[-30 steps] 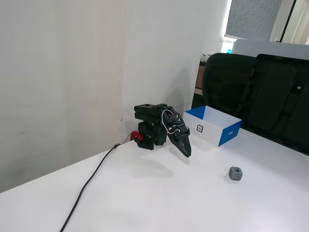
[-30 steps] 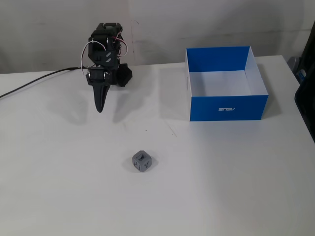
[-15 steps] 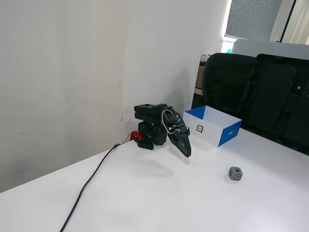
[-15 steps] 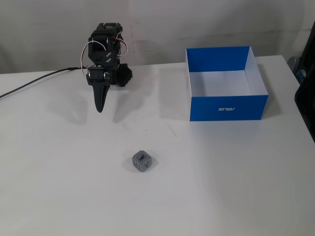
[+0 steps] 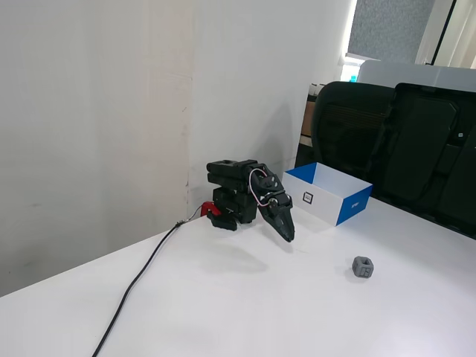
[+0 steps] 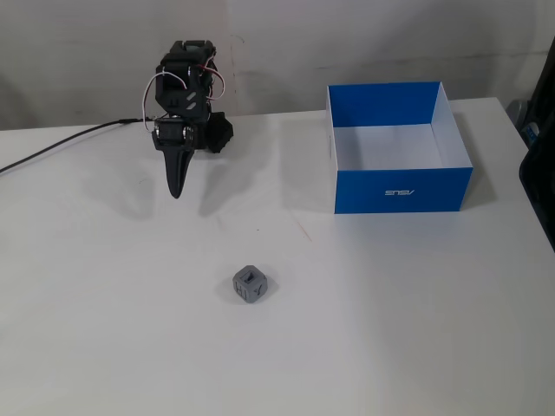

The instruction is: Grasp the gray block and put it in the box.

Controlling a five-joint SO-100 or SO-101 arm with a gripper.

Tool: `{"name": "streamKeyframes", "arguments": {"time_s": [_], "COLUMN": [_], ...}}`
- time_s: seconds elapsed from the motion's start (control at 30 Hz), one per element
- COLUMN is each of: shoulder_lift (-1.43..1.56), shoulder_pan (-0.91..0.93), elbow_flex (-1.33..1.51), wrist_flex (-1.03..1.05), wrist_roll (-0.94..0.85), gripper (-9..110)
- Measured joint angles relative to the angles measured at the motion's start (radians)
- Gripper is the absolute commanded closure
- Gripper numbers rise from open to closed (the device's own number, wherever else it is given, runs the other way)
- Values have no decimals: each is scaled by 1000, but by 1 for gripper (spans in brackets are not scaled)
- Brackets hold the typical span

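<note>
The gray block (image 5: 364, 267) is a small dark-gray cube lying alone on the white table; it also shows in the other fixed view (image 6: 251, 284). The box (image 5: 330, 195) has blue sides, one white side with a small black mark and a white inside; it stands empty on the table in both fixed views (image 6: 399, 187). My gripper (image 5: 288, 235) is folded down near the arm's base, its black jaws together and pointing down, holding nothing (image 6: 176, 191). It is well apart from both block and box.
A black cable (image 5: 141, 279) runs from the arm's base toward the table's front left. A white wall (image 5: 111, 111) stands close behind the arm. Black chairs (image 5: 401, 141) stand behind the box, past the table edge.
</note>
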Motion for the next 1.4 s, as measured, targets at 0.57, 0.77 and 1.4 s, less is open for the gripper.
{"name": "streamKeyframes", "arguments": {"time_s": [0.57,0.77,1.4], "shoulder_lift": [0,0,-370], "shoulder_pan": [14,14,100], "elbow_flex": [0,0,-236], "wrist_flex": [0,-2,41], "wrist_roll": [-3,-3,5], "gripper": [100,98,100]}}
